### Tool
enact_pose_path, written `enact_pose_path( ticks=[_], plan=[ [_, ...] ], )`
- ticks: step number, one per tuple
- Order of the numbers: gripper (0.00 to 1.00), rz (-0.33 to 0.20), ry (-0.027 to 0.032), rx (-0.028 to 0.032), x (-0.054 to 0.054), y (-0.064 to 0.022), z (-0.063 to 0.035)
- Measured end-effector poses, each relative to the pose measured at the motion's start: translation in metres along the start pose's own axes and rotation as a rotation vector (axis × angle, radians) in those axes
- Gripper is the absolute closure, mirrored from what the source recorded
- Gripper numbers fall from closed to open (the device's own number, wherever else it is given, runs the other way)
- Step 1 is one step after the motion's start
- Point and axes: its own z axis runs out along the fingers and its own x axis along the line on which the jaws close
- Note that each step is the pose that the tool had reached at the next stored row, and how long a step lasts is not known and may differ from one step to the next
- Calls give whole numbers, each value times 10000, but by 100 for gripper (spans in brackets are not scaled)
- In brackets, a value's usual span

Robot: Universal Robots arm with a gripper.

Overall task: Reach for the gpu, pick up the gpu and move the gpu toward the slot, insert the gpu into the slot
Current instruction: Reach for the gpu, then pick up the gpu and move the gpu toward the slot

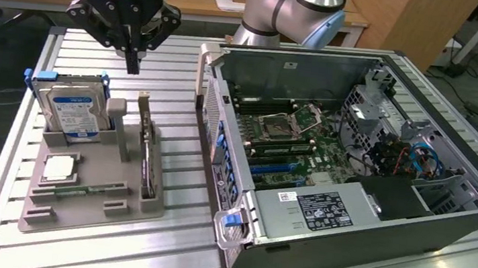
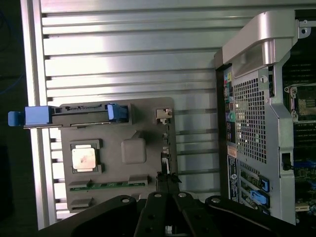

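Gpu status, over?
Gripper above gpu, jaws shut, empty. Gpu upright in tray, untouched. Nothing between them.

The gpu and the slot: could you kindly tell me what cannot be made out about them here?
- gpu: edge-on in both views, so its faces are unreadable; the tray hides its lower edge.
- slot: exterior view, too small to show its contacts.

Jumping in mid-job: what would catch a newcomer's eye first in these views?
The black gripper, shut and empty, hangs above the grey tray at the exterior view's left. In the tray the gpu stands edge-on near a blue-labelled hard drive. At the exterior view's right, the open computer case bares its green motherboard.
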Motion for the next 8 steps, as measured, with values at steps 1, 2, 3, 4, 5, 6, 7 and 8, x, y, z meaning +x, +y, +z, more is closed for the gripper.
enact_pose_path(
  ticks=[1, 2, 3, 4, 5, 6, 7, 8],
  plan=[
    [89, 0, 0, -1, 0, 0, 0],
    [89, 0, 0, 0, 0, 0, 0],
    [89, 0, 0, -1, 0, 0, 0],
    [89, 0, -1, 0, 0, 0, 0],
    [89, 0, 0, 0, 0, 0, 0],
    [89, 0, 0, 0, 0, 0, 0],
    [89, 0, 0, 0, 0, 0, 0],
    [89, 0, -1, 0, 0, 0, 0]
  ],
)
